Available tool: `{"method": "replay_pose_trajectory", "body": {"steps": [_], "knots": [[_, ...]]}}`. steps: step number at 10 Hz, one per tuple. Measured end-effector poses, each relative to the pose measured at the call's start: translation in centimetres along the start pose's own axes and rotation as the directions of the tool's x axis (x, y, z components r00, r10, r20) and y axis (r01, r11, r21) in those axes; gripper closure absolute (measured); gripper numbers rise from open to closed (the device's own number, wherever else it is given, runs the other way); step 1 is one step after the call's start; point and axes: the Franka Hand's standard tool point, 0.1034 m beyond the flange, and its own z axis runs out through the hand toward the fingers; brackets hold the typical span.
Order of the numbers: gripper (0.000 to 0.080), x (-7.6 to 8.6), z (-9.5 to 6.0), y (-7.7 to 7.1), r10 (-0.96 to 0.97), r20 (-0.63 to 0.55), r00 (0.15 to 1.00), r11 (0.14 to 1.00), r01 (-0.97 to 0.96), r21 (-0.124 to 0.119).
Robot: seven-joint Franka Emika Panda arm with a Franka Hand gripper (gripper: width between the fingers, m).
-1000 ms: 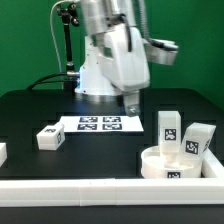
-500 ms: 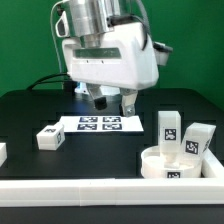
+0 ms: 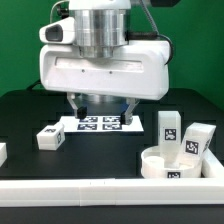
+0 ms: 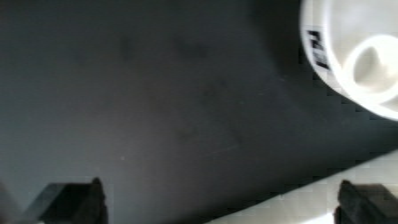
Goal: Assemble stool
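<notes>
As the arm (image 3: 100, 65) is swinging round broadside, its jaws are hanging spread wide and empty above the tabletop (image 3: 100, 160). The round seat (image 3: 152, 166) is sitting untouched at the exterior view's right, so grasping is probably still ahead.

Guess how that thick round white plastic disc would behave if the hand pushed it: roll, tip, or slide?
Lying flat on the black table, the thick round white plastic disc would probably slide rather than roll or tip. It looks rigid and likely light, being moulded plastic. A push might knock the upright white tagged block standing in it.
</notes>
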Motion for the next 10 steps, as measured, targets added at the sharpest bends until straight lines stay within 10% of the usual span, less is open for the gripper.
{"method": "replay_pose_trajectory", "body": {"steps": [3, 7, 10], "knots": [[0.0151, 0.2, 0.1, 1.0, -0.065, -0.002, 0.998, 0.998, 0.065, 0.001], [0.0151, 0.4, 1.3, 8.3, -0.103, 0.012, 0.995, 0.995, 0.103, -0.02], [0.0151, 0.0, 2.0, 10.0, -0.092, 0.024, 0.995, 0.995, 0.092, -0.024]]}}
